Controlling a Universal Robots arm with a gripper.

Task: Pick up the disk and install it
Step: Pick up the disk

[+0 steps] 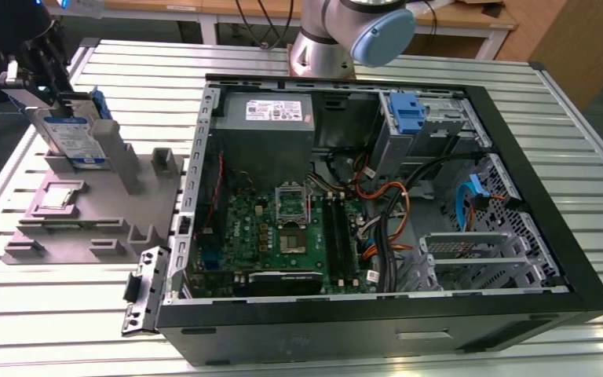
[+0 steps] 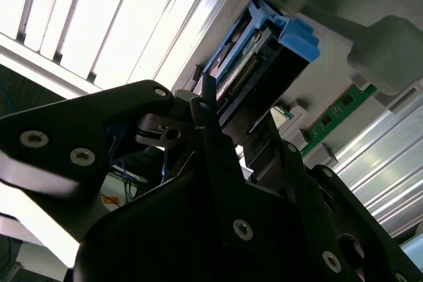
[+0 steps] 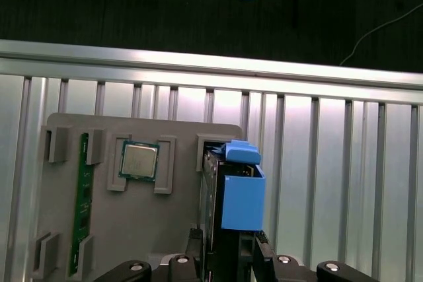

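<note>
At the exterior view's left, the gripper [image 1: 56, 98] straddles the disk [image 1: 74, 135], which stands upright in the grey holder [image 1: 92, 228] (a firm grip cannot be told). The pick-up seems in hand, and lifting probably needs a straight upward pull. Rightward, the computer case [image 1: 553, 236] has high walls, and its cables [image 1: 407, 212] narrow the room.

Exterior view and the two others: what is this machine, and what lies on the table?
A robot arm stands beyond an open computer case on a metal table; the exterior view watches from off the arm. Both wrist views come from cameras riding on it. Its grasping part, the end effector, is at the disk, which stands upright in a grey holder at the exterior view's left, not yet lifted out. The first wrist view shows a processor chip and a memory stick in that holder too.
</note>
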